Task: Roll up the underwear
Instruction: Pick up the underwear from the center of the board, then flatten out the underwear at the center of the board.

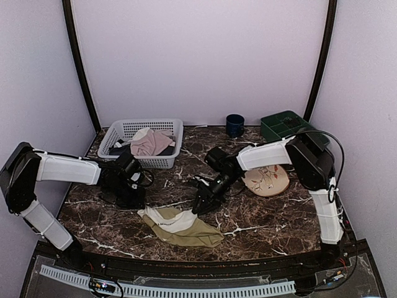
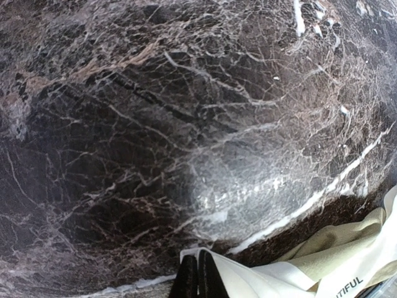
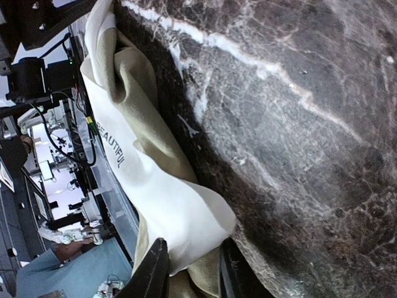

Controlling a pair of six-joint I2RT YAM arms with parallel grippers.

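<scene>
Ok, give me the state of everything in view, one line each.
underwear: crumpled, not rolled
left gripper: shut, at waistband edge
right gripper: fingers astride waistband fold, grip unclear
basket: upright, holding clothes
mug: upright
plate: lying flat

- I see pale lilac walls (image 1: 198, 62) closing in the back and both sides, evenly lit.
- A dark post (image 1: 79, 62) rises at the left corner and a second post (image 1: 321, 56) at the right.
- The table (image 1: 267, 217) is dark brown marble with white veins, and a soft glare (image 2: 229, 192) sits on it.
- Past its near edge, a bright, cluttered room, blurred.
</scene>
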